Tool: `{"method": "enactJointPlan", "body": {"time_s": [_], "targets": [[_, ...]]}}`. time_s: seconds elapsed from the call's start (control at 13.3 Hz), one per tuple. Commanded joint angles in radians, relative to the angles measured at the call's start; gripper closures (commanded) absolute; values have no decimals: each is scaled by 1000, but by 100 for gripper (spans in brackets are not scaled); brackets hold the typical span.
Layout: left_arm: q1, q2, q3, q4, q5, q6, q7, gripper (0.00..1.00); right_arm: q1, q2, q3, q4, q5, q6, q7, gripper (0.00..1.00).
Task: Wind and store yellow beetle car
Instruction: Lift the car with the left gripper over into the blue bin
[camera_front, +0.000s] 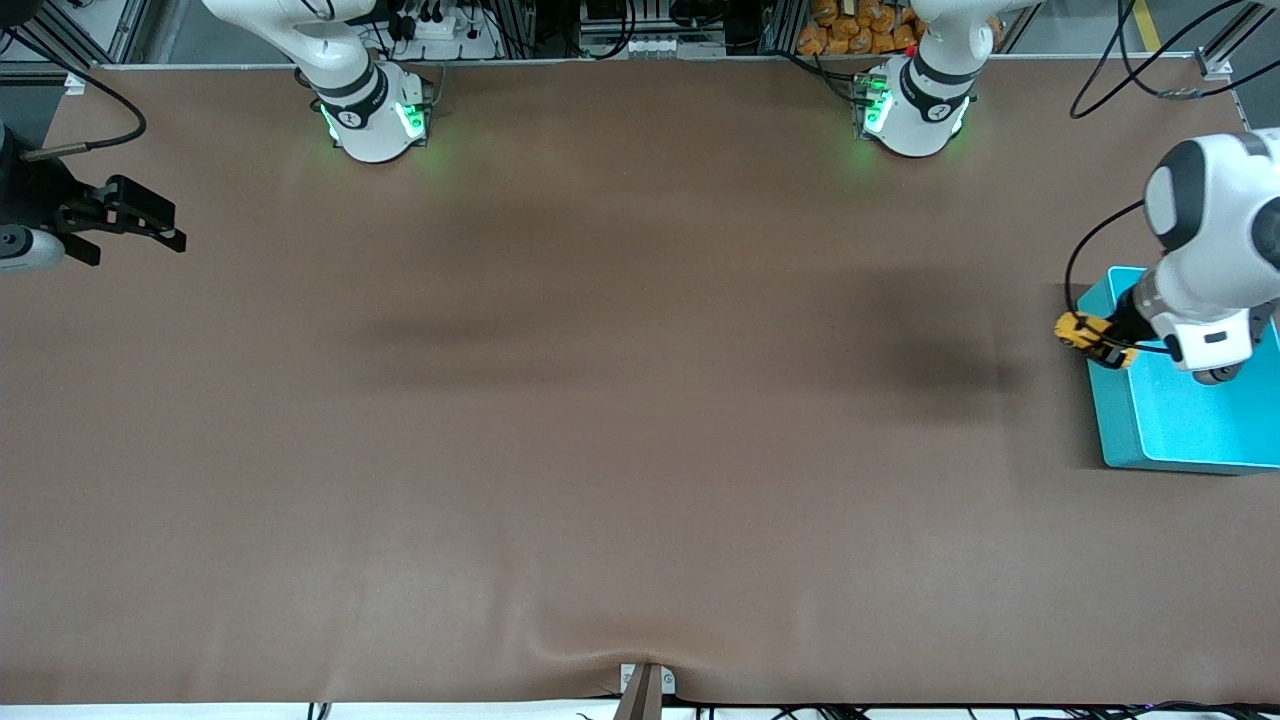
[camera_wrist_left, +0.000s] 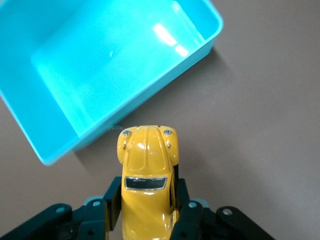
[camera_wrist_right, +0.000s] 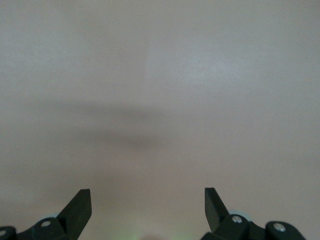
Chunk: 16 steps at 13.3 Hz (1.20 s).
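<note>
Over the bin's rim toward the right arm's end, left gripper hangs clamped on the car, nose past the wall, over the table. Storing step, by my reading: next carry it over the bin's empty floor, lower, release. Right gripper waits well away from the bin, fingers spread, empty.

Yellow beetle car: glossy painted body, smooth, with bright highlights on the hood; dark shiny windscreen and small chrome-looking headlights. Turquoise bin: smooth plastic, glossy inside (light glare on the floor and wall). Table cover: brown, matt, cloth-like sheet, slightly wrinkled at the edge nearest the front camera. Left gripper fingers: matt black plastic with metal screws. Right gripper: same matt black. Arm shells: glossy white plastic.
</note>
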Motion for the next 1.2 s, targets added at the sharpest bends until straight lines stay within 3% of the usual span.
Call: {"method": "enactJointPlan", "body": {"time_s": [0.0, 0.22, 0.75, 1.12], "targets": [[123, -1, -2, 24, 19, -11, 379, 91, 16, -12, -4, -9, -11, -1, 10, 0], [247, 77, 0, 107, 22, 22, 708, 91, 26, -10, -4, -9, -11, 0, 12, 0], [364, 287, -2, 123, 28, 254, 939, 91, 36, 1, -4, -8, -8, 5, 15, 0], [369, 354, 0, 130, 59, 297, 958, 91, 35, -1, -4, -6, -8, 2, 13, 0]]}}
